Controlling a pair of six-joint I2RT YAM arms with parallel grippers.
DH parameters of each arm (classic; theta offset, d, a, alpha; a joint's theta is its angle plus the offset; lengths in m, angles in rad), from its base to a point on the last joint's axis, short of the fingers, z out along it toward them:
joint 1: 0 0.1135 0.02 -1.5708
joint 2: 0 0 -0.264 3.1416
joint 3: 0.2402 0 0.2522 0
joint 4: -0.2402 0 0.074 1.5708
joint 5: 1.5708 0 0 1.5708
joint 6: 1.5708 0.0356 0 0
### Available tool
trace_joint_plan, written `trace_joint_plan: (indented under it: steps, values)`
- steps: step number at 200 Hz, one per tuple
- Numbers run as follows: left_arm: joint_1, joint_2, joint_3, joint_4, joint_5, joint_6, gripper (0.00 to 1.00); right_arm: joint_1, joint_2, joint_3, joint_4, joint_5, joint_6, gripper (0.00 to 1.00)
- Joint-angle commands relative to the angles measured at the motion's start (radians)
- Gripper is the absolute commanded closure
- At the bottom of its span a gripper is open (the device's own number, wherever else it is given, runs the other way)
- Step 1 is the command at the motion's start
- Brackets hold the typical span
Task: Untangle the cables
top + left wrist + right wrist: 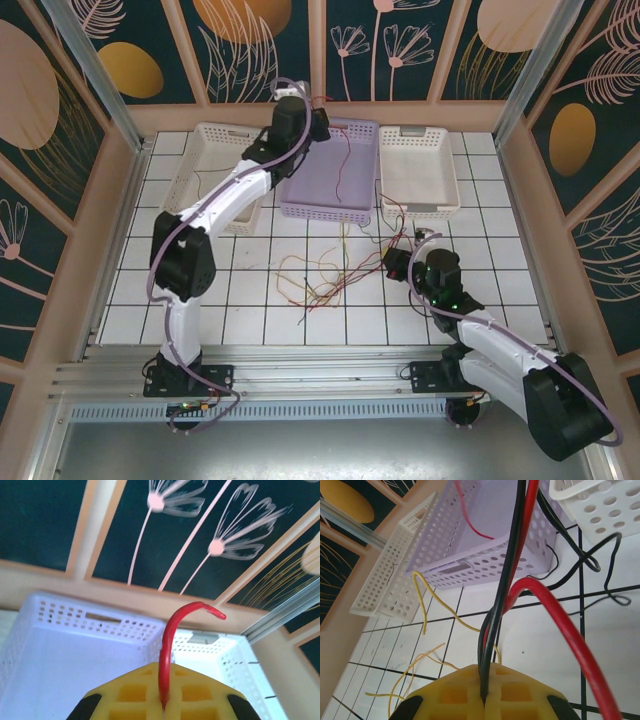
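Left gripper (163, 708) clamps a red cable (163, 655), upright above the lavender basket (325, 212). Right gripper (484, 700) pinches black-red cables (517, 555), far ends cut off.

The left gripper (162, 707) has two yellow tips, pressed tight together at the near edge. A thin red cable (167, 635) is pinched between them. The cable goes straight up, then bends over to the right like a hook, and its end hangs free in the air. Past the gripper sits a purple basket (75, 620) full of little holes. A white basket (235, 665) sits right beside it, on the right. Far behind is a dark wall (45, 525) with pale pink flowers (156, 501) painted on it.
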Motion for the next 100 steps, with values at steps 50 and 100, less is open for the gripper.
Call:
trace_joint_plan:
  steps: [50,100]
  values:
    - [-0.002,0.194,0.024,0.028,0.063,-0.069,1.0,0.016,-0.048,0.011,0.007,0.002,-0.015,1.0]
    - [-0.002,0.303,0.069,-0.011,0.097,-0.074,1.0,0.02,-0.047,0.011,0.009,-0.002,-0.015,1.0]
